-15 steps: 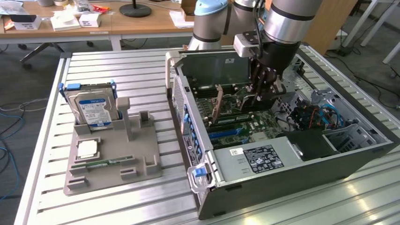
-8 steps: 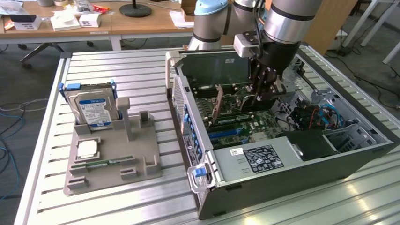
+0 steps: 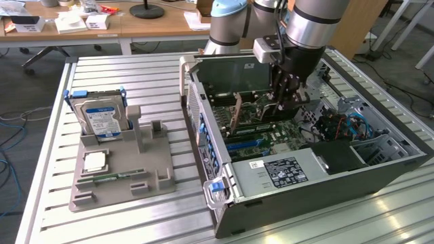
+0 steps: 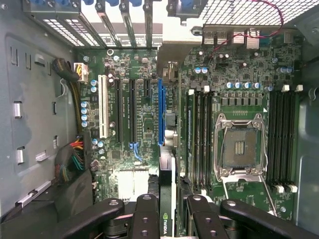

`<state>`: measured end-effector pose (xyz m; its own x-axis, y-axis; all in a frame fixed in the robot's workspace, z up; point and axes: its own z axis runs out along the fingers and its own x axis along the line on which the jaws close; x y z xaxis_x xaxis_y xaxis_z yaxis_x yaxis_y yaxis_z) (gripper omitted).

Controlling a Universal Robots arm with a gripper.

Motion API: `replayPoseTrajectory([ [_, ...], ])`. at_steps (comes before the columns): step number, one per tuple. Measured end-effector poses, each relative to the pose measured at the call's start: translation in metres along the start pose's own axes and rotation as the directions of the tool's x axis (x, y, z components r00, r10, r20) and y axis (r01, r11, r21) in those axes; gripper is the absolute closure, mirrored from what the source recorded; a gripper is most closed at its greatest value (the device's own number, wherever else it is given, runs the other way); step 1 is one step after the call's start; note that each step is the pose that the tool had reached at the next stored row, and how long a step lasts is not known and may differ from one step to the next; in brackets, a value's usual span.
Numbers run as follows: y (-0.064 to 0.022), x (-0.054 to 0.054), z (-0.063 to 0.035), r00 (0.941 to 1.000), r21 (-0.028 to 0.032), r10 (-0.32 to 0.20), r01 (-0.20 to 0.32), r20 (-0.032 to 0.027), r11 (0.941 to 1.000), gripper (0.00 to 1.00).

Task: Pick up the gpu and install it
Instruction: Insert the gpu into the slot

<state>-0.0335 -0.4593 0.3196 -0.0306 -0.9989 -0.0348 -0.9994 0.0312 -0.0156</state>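
Gripper (image 4: 172, 215) is down inside the open case (image 3: 326, 178), fingers (image 4: 147, 216) clamped on the gpu (image 4: 165, 225), one on each face. The card hangs edge-on under the tool, with the NVIDIA logo showing between the fingers. Gripping the flat faces keeps the board vertical, so its connector edge points straight at the motherboard (image 4: 139, 99), which I reckon is the only orientation a slot accepts. The card's long axis runs toward the rear slot covers (image 4: 124, 20), which puts the bracket end at the back panel where it belongs. It lines up along the blue slot (image 4: 160, 112), just beside it or over it; the wrist view doesn't separate the two. I can't tell whether the edge is touching the slot or hanging above it, so I'd judge it aligned but not confirmed seated. The case lies on its side on the table (image 3: 68, 218), so insertion is a plain vertical push from the arm. CPU socket (image 4: 239, 149) and the memory slots (image 4: 199, 139) sit on the far side of the card, well clear of the fingers. The grey holder (image 3: 122, 168) at the exterior view's left carries the hard drive (image 3: 101, 119) upright and the memory stick (image 3: 112, 178) flat; both are well apart from the gripper.
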Motion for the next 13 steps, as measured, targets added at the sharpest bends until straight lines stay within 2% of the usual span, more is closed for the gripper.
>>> replayPoseTrajectory([
  [6,0.0000,0.000,0.0028,1.0000,0.0001,0.000,0.000,0.0002,1.0000,0.73],
  [13,0.0001,0.000,0.0108,1.0000,0.0000,0.000,0.000,0.0000,1.0000,0.73],
])
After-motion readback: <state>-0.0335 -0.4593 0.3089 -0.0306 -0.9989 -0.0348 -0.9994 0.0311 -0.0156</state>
